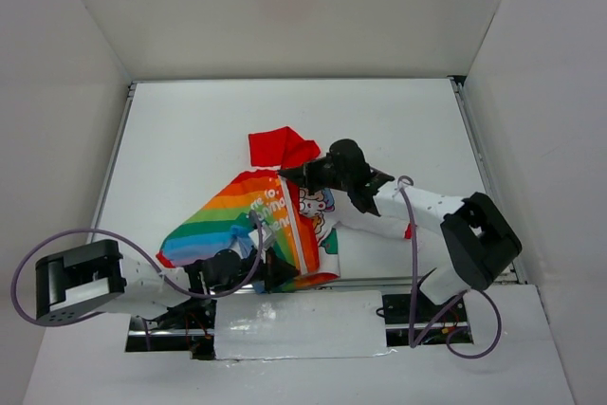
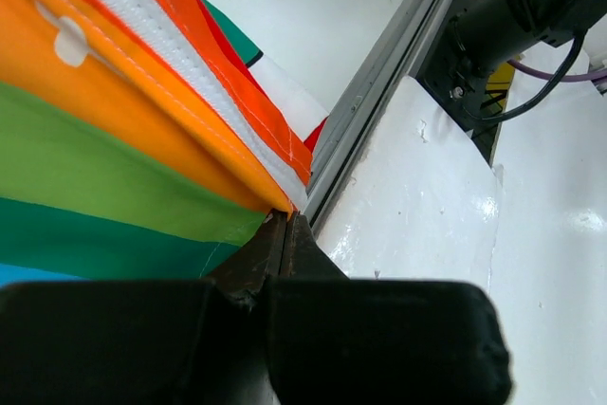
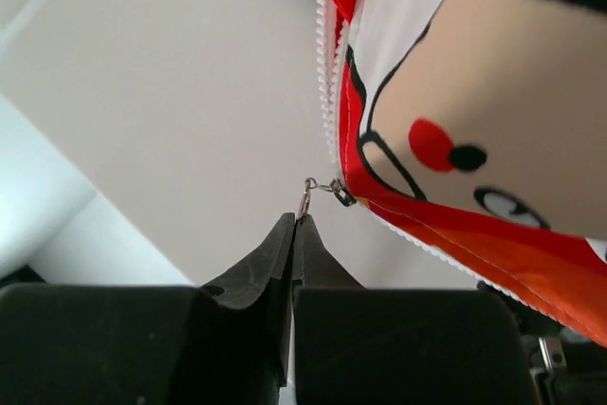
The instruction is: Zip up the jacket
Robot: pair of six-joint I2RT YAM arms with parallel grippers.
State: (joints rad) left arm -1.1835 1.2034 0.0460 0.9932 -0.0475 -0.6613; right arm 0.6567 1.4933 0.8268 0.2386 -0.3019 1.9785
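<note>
1. Your left hand (image 2: 287, 223) was pressed together on the bottom hem of the jacket (image 1: 237, 220), at the point where the white zipper tape (image 2: 142, 21) ended. I judge this hold to have been an anchor, keeping the zipper line taut against a pull from the other end.
2. The jacket lay mid-desk (image 1: 190, 130), close to the arm bases. Its rainbow half was to the left and its red hood (image 1: 280, 147) at the far end. The hem sat just beside the metal rail (image 2: 379, 92) at the near edge.
3. Your right hand (image 3: 295, 223) had its fingers together, pinching the tip of the small metal pull tab (image 3: 304, 198). The tab hung from the slider (image 3: 340, 194) on the red-trimmed edge of the white cartoon half. I judge the grip thin, with only the tab's end caught, so it could slip under load.
4. The top view showed the two hands at opposite ends of the zipper, with both sets of fingertips in sight.
5. Only the wrist views confirmed the two pinches. The left showed the hem and the right showed the tab.
6. No view let me tell how much of the zipper was closed.
</note>
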